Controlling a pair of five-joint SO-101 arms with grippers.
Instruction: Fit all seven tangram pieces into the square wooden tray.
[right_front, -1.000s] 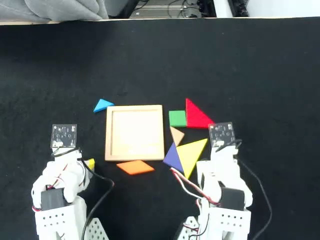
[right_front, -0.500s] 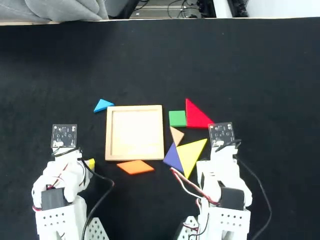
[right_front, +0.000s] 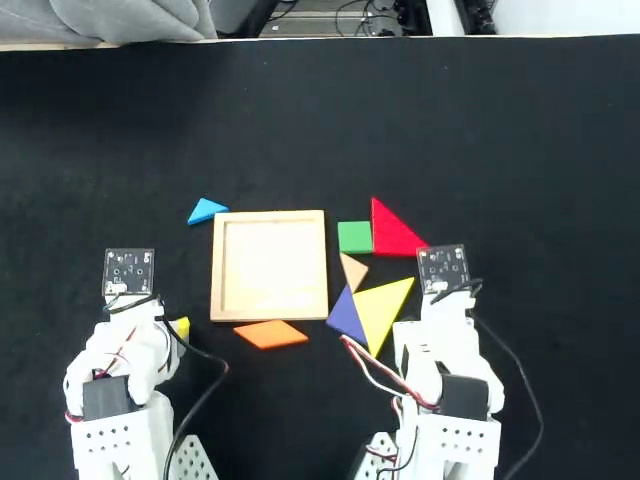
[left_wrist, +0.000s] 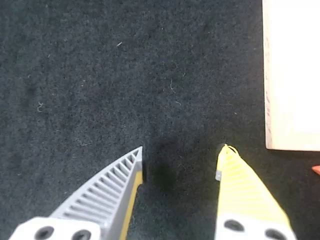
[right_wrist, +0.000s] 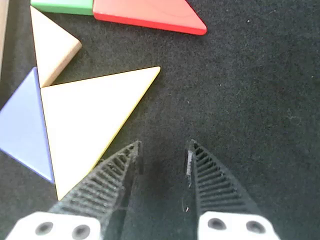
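Wooden tray (right_front: 217, 268) is seen mid-table, w/ cyan triangle (right_front: 205, 211) at its far-left corner, orange piece (right_front: 270, 334) by its near edge, and green square (right_front: 354, 237), red triangle (right_front: 392, 232), tan triangle (right_front: 352, 270), purple triangle (right_front: 346, 313) and yellow triangle (right_front: 385, 305) grouped to its right, all on the cloth (right_front: 500, 130) outside it. Left gripper (left_wrist: 182, 149) is held open over cloth beside the tray, which is cut off in the left wrist view. Right gripper (right_wrist: 164, 144) is likewise held w/ fingers apart next to the yellow triangle, and the green square is cut off in the right wrist view.
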